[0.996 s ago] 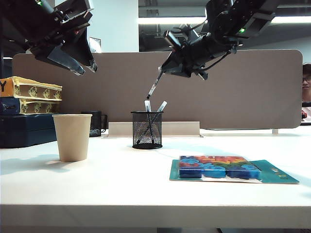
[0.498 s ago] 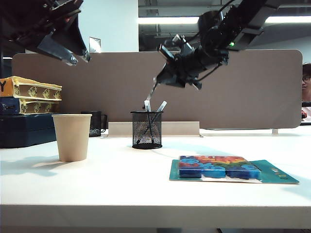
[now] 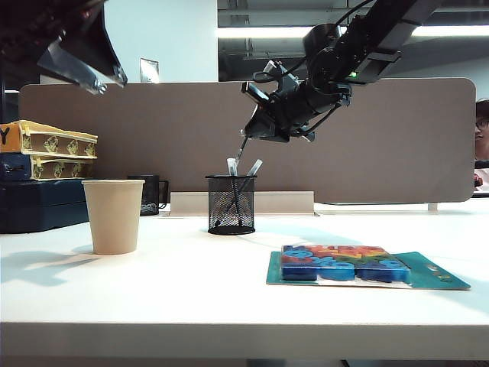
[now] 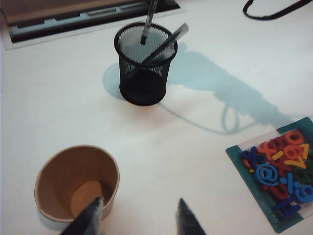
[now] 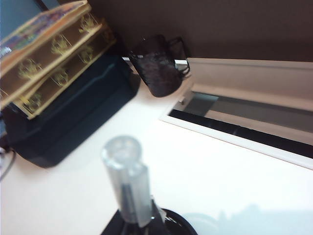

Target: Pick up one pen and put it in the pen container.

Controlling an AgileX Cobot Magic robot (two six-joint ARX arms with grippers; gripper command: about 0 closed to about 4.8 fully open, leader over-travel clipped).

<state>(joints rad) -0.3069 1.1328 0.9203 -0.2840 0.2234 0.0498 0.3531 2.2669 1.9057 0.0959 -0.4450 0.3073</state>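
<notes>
The pen container (image 3: 231,204), a black mesh cup, stands mid-table with two pens (image 3: 253,167) leaning in it. My right gripper (image 3: 258,126) hangs above it, shut on a pen (image 3: 242,145) that slants down, its lower end just over the cup's rim. In the right wrist view the pen's pale end (image 5: 124,176) sticks out from between the shut fingers of the right gripper (image 5: 139,223). My left gripper (image 3: 85,74) is high at the far left, open and empty. From the left wrist view the left gripper (image 4: 138,215) looks down on the pen container (image 4: 144,68) and the held pen (image 4: 147,22).
A beige paper cup (image 3: 113,215) stands left of the mesh cup, directly below my left fingertip (image 4: 90,218). A teal tray of coloured letters (image 3: 340,264) lies at the front right. A dark mug (image 5: 159,63) and stacked boxes (image 3: 46,149) sit at the back left before a partition.
My right gripper has come down and a little to the left with the pen, bringing its tip close over the mesh cup. My left gripper has risen and drawn back leftward.
</notes>
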